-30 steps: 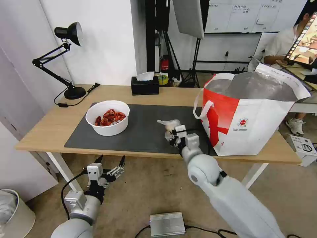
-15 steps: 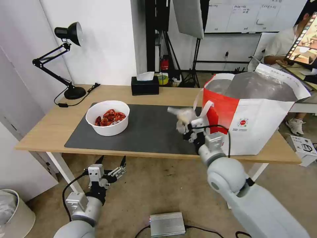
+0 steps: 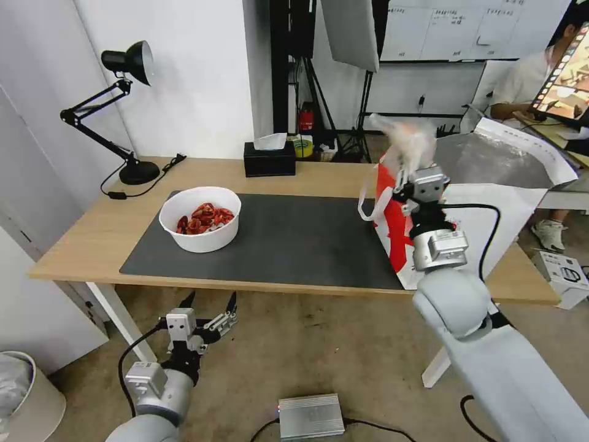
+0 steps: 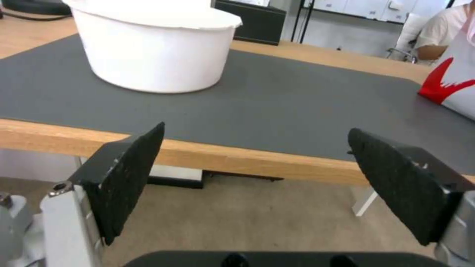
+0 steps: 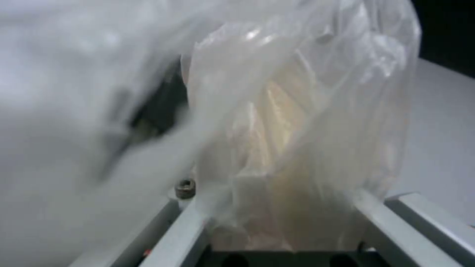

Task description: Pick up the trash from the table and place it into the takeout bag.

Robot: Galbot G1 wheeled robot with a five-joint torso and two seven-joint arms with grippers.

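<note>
Here the right claw [image 3: 410, 164] grips the small knotted clear bag [image 3: 410, 138] above the takeout bag [image 3: 472, 245] (left claw [image 3: 207, 310] spread wide, empty).

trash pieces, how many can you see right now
2: the white bowl of red shells on the dark mat, and the small clear bag held by the right gripper above the takeout bag, whose inside is hidden.

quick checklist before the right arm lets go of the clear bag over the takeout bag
1. Small knotted clear bag held in right gripper: ok.
2. Gripper above takeout bag opening: ok, at its near-left rim.
3. Fully past the rim: cannot tell.
4. Takeout bag mouth open, foil lining showing: ok.
5. Left gripper open, parked below the table edge: ok.
6. White bowl of red shells on the mat, left to collect: not ok.
</note>
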